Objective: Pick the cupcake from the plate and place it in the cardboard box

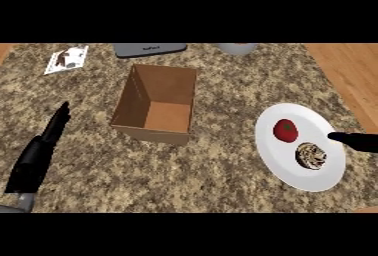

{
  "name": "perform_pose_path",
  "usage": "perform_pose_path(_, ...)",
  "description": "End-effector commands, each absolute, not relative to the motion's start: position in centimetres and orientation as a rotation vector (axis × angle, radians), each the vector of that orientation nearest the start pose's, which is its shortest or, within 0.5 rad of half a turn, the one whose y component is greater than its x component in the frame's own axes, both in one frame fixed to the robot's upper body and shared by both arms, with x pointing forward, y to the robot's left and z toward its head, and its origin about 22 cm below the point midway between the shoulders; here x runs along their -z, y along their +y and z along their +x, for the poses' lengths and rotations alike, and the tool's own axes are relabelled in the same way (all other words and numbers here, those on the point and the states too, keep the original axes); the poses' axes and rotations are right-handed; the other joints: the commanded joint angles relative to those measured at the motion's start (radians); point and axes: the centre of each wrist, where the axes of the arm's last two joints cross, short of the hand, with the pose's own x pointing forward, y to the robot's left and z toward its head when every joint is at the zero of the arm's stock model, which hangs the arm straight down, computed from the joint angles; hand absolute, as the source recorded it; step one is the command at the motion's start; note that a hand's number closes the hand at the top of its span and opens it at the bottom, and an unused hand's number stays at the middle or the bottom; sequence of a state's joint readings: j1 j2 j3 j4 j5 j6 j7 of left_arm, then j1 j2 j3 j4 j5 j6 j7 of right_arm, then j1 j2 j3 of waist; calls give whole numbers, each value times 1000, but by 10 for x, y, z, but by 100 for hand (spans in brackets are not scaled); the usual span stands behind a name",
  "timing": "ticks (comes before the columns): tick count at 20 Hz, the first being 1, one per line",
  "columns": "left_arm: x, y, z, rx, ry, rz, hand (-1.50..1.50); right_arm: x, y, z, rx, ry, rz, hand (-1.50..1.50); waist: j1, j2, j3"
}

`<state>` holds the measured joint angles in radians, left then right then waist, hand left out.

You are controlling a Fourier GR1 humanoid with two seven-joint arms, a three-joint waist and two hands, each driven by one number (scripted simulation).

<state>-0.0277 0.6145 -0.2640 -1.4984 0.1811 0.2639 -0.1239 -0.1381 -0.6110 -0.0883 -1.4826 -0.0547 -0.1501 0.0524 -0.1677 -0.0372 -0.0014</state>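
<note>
1. Nothing of the job looks done yet: the cupcake (311, 155) sits on the white plate (284, 162) near the counter's (221, 175) right edge, and the cardboard box (155, 102) at the counter's middle holds nothing that I can see
2. The right hand (354, 140) comes in from the right edge, stretched out and grasping nothing, its tip over the plate's rim, near the cupcake but apart from it
3. The left hand (46, 137) rests by the left edge, fingers straight, empty
4. Left to do, as I judge it: close on the cupcake, lift it, carry it across to the box, let go inside
5. A red tomato (286, 130) shares the plate, just beside the cupcake, and could get nudged; the box's right wall has to be cleared from above
6. Along the far edge stand a grey appliance (150, 49) and a pale round vessel (236, 48), with a printed card (66, 59) near the far left corner, all well apart from that path
</note>
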Motion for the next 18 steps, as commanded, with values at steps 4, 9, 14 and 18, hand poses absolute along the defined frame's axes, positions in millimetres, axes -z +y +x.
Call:
perform_pose_path(4, -53, 299, 261, 442, -1724, 222, 0, -125, -443, 193, -412, -1629, -1007, -150, 38, 19, 0)
perform_pose_path(9, -65, 283, 278, 478, -1726, 166, 0, -129, -437, 150, -590, -1556, -1064, -150, 95, 30, -1)
perform_pose_path(14, -73, 288, 277, 490, -1751, 143, 0, -154, -421, 144, -811, -1247, -1062, -150, 128, 33, -3)
perform_pose_path(18, -61, 265, 283, 527, -1741, 126, 0, -167, -396, 156, -934, -1089, -1038, -150, 156, 42, -2)
